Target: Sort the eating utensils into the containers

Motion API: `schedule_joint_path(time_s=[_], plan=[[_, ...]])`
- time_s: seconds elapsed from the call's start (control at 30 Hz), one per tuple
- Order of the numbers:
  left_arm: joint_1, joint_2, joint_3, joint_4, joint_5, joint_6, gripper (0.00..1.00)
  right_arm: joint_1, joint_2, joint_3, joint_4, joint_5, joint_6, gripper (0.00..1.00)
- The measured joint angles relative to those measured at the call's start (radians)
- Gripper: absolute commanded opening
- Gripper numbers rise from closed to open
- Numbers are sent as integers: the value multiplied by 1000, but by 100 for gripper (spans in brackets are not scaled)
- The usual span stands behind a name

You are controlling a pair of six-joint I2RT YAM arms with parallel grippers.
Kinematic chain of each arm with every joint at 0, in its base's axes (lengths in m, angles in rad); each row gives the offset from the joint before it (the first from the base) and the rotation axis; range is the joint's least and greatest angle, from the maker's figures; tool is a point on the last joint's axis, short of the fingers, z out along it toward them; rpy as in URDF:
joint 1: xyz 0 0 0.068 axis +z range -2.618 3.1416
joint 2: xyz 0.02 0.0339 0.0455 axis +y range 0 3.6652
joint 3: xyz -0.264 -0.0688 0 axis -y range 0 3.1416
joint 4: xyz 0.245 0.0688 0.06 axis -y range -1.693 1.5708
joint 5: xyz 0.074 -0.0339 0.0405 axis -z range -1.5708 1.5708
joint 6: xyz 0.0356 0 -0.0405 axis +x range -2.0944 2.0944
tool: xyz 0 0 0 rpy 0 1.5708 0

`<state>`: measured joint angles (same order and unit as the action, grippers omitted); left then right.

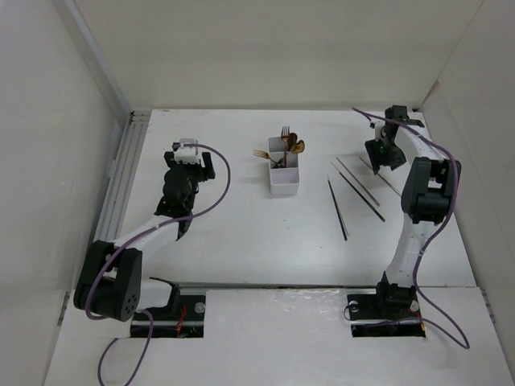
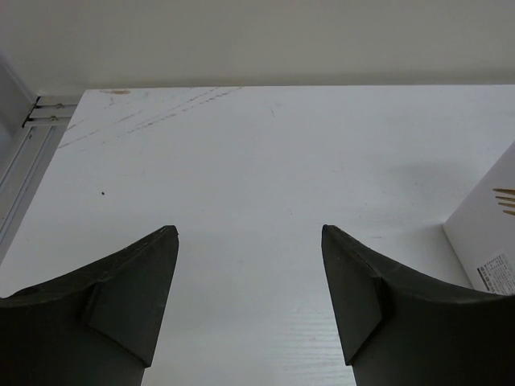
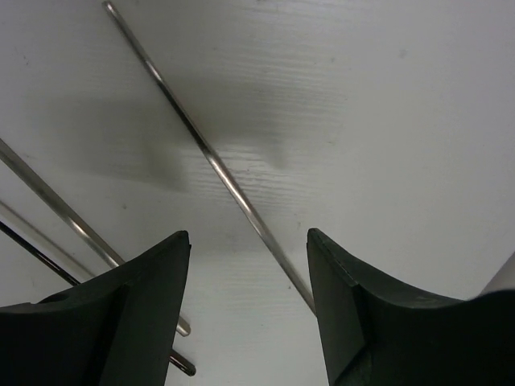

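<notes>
The white three-compartment box (image 1: 285, 182) stands at the table's middle back; gold-headed forks and spoons (image 1: 288, 147) stick out of its far compartments. Several thin chopsticks (image 1: 337, 209) lie on the table to its right. My right gripper (image 1: 378, 158) is open and empty, low over the far chopsticks. In the right wrist view a silvery chopstick (image 3: 211, 161) runs diagonally between my open fingers (image 3: 145, 305), with others (image 3: 56, 207) at the left. My left gripper (image 1: 197, 155) is open and empty, left of the box; the box corner (image 2: 487, 233) shows at the right in the left wrist view.
A metal rail (image 1: 121, 173) runs along the table's left edge. White walls enclose the table at left, back and right. Purple cables (image 1: 219, 173) loop from both arms.
</notes>
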<state>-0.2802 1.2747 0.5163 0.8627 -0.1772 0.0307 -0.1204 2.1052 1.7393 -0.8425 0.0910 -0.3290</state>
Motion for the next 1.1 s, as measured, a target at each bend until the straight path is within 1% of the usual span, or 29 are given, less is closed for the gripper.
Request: schedule_joint_path(time_s=[0.07, 0.1, 0.13, 0.17, 0.2, 0.3, 0.4, 0.43, 0.57, 0.8, 0.9, 1.0, 1.1], plan=[[1, 6, 2, 0, 4, -1, 69, -4, 16, 0, -10, -13, -15, 64], [0, 7, 2, -1, 5, -2, 69, -4, 27, 0, -14, -19, -24, 60], [0, 7, 2, -1, 6, -2, 69, -5, 38, 0, -18, -24, -32, 59], [0, 7, 2, -1, 6, -2, 69, -6, 49, 0, -20, -29, -39, 56], [0, 7, 2, -1, 6, -2, 69, -8, 59, -1, -22, -33, -45, 50], [0, 7, 2, -3, 6, -2, 69, -14, 76, -2, -30, -35, -59, 43], [0, 7, 2, -7, 5, -2, 69, -18, 76, -6, -29, -31, -66, 29], [1, 7, 2, -8, 5, -3, 69, -18, 76, -8, -30, -29, -68, 20], [1, 7, 2, -8, 5, -2, 69, -18, 76, -14, -27, -20, -74, 0], [1, 7, 2, -8, 5, -2, 69, -17, 68, -23, -14, -21, -76, 0], [0, 7, 2, -8, 6, -2, 69, -15, 33, -72, 34, -21, -67, 0], [0, 7, 2, -8, 9, -2, 69, -15, -56, -153, 109, -29, -44, 0], [0, 7, 2, -8, 13, -1, 69, -13, -196, -219, 193, -53, -13, 0]])
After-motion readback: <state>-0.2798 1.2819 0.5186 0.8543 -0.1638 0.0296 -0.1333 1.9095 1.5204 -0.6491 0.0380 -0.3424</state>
